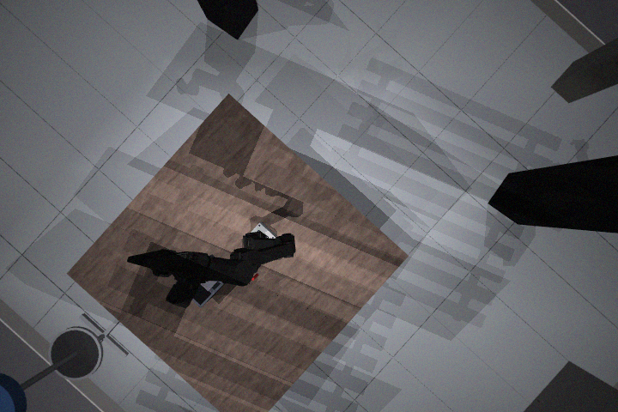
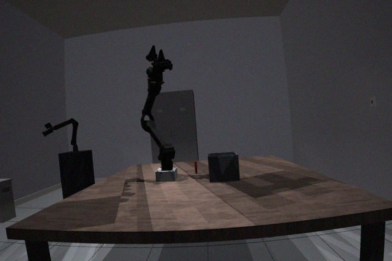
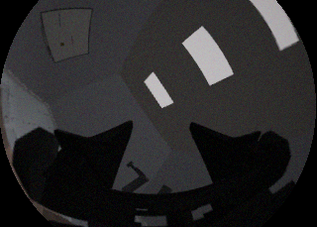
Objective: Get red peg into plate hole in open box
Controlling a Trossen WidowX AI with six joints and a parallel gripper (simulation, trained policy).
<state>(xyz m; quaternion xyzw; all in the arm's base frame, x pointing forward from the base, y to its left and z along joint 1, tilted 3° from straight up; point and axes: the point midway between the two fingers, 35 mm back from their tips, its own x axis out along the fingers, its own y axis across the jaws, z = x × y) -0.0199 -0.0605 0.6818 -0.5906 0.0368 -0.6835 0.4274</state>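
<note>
From here I see the arm reaching high over the table, its gripper spread wide with nothing between the fingers. The red peg stands upright on the table, between the arm's white base and the box, outside the box.

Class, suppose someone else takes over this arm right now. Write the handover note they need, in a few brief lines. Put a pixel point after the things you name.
Gripper (image 2: 157,51) (image 3: 161,125): open, nothing between the fingers, raised high above the table and pointing up.
Red peg (image 1: 255,277) (image 2: 195,167): upright on the table, between the arm's base and the box in the exterior view.
Box (image 1: 201,305) (image 2: 223,167): on the table, partly hidden under the arm from above; its hole cannot be made out.
Done: no part of the task; the peg is neither gripped nor in the box.
Left: pick up the peg, lower it into the box, seat it fully in the hole.
</note>
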